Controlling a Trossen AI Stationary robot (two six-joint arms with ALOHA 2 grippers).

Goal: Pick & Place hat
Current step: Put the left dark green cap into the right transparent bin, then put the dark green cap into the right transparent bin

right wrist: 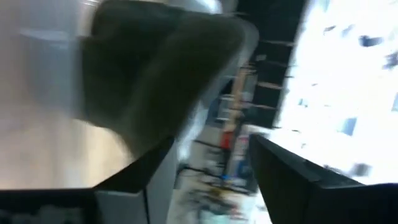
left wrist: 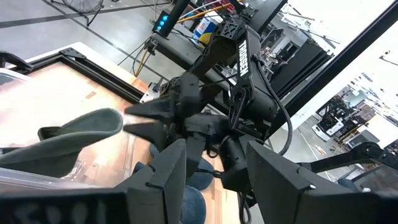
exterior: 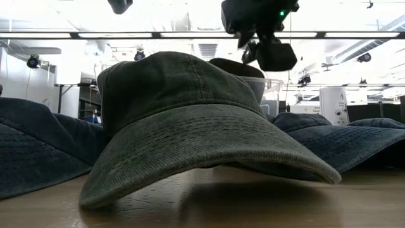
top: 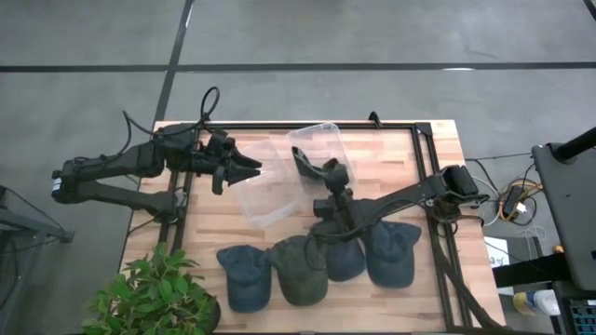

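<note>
From the high view, the right gripper [top: 328, 177] hung over the clear plastic bin [top: 284, 172] in the middle of the wooden table [top: 438, 149], with a dark hat [top: 307, 160] draped on the bin's rim just ahead of its fingertips; whether the fingers touched the hat could not be told; the left gripper [top: 250, 168] hovered at the opposite side of the bin, its fingers spread and empty; behind the right gripper, along the near edge, lay four more caps [top: 317, 265] in a row, and a potted plant [top: 154, 296] stood off the corner. In the low view an olive cap [exterior: 190, 133] filled the foreground, blue caps on either side of it; a gripper [exterior: 266, 38] hung above the bin behind them. In the left wrist view that arm's own fingers [left wrist: 168, 174] stood apart; past them the hat's brim [left wrist: 81, 134] lay over the bin wall, the right gripper [left wrist: 134, 119] close beside it. In the right wrist view the fingers [right wrist: 143, 168] stood spread, the hat [right wrist: 149, 74] just beyond them, not pinched.
</note>
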